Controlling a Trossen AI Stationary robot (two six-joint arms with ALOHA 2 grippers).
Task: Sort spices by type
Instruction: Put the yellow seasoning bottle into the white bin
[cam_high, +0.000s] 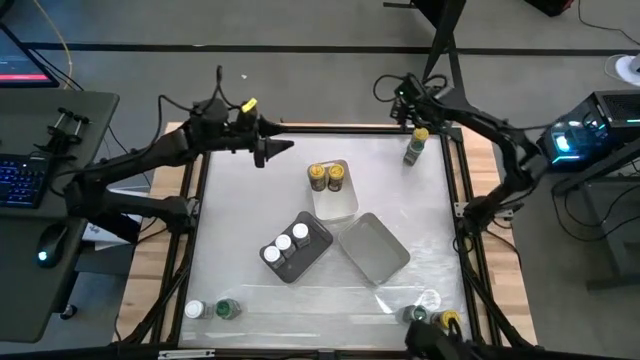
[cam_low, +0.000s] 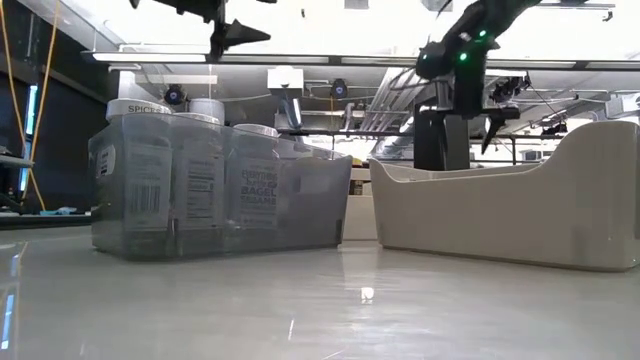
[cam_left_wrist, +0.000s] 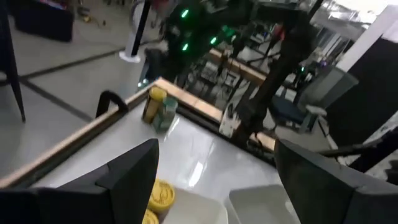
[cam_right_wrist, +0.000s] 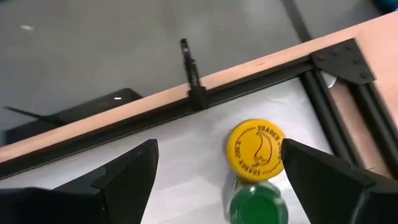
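The spices are small jars spread over the table. Two yellow-lidded jars (cam_high: 327, 177) stand in a clear tray (cam_high: 337, 203). Three white-lidded jars (cam_high: 284, 244) stand in a dark tray (cam_high: 313, 250). A yellow-lidded jar (cam_right_wrist: 255, 150) and a green-lidded jar (cam_right_wrist: 257, 203) stand at the far right corner. My right gripper (cam_right_wrist: 219, 149) hangs open above them, tipped down, touching nothing. My left gripper (cam_high: 276, 150) is open and held high over the far left of the table, pointing toward the table's right edge.
An empty grey tray (cam_high: 375, 248) lies right of the dark one. A white-lidded jar (cam_high: 194, 310) and a green-lidded jar (cam_high: 228, 309) stand near the front left corner. A green-lidded jar (cam_high: 415, 314) and a yellow-lidded jar (cam_high: 450, 320) stand front right. A black frame (cam_high: 452, 170) borders the table.
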